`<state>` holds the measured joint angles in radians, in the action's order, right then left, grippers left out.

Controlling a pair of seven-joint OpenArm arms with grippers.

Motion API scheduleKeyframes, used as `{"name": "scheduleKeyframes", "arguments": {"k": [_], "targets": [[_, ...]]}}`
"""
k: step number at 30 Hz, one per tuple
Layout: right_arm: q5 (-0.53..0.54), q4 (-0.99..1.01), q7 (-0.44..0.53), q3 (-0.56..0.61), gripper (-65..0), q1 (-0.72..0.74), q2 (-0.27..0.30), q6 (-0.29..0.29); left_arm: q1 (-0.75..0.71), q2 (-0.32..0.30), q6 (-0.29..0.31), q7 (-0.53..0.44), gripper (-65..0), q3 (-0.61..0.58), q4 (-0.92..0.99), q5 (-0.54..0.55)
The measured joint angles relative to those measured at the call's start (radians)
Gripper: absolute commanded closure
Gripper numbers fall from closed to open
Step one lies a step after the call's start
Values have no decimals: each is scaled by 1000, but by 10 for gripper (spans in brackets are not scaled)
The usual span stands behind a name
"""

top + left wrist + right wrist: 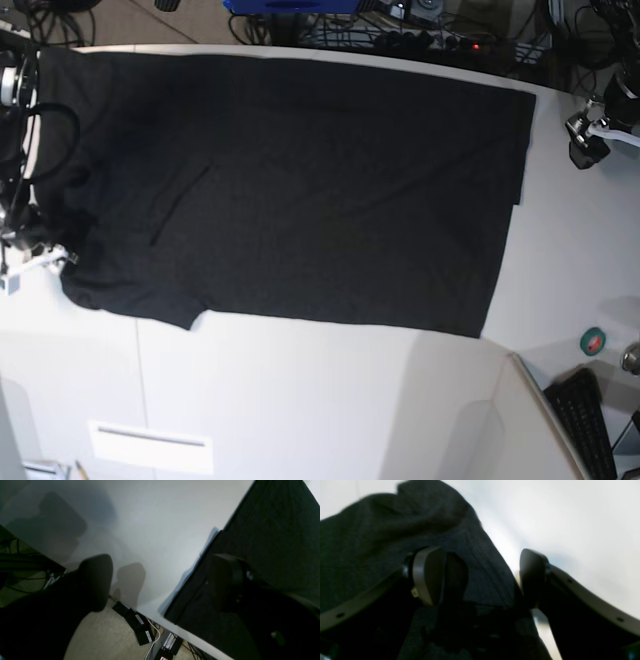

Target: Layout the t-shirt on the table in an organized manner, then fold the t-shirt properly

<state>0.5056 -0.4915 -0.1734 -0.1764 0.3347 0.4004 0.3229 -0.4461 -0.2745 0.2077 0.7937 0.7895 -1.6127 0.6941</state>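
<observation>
Beige ribbed carpet (105, 635) is showing below the desk edge, with black power bricks (136, 623) and a white cable (153, 642) lying on it. A black keyboard (590, 425) and green tape roll (594, 341) are sitting nearby. Cables (400, 30) are tangling behind.

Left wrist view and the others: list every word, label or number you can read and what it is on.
None can be read.
Black boxes on the floor: white labels, too blurred.
Red-and-white sticker at the bottom edge: too small.
T-shirt: plain black side up, no print or tag showing.
Table: no markings.
</observation>
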Motion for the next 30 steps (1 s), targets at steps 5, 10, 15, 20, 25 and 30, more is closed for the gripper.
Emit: {"name": "scheduleKeyframes", "arguments": {"k": [5, 10, 15, 20, 25, 30], "targets": [[0, 0, 12, 0, -411, -2, -18, 0, 0, 0, 1, 0, -561, 0, 0, 2], [0, 1, 3, 0, -99, -4, -20, 0, 0, 0, 2, 0, -561, 0, 0, 3], [0, -12, -6, -6, 0, -7, -23, 0, 0, 0, 2, 0, -561, 0, 0, 3], [3, -214, -11, -117, 0, -108, -47, -1, -1, 4, 1, 0, -561, -1, 0, 3], [-6, -543, -248, -204, 0, -270, -114, -4, 0, 3, 0, 0, -561, -1, 0, 3], [3, -837, -374, -306, 0, -397, -205, -6, 6, 3, 2, 2, -561, -3, 1, 3]]}}
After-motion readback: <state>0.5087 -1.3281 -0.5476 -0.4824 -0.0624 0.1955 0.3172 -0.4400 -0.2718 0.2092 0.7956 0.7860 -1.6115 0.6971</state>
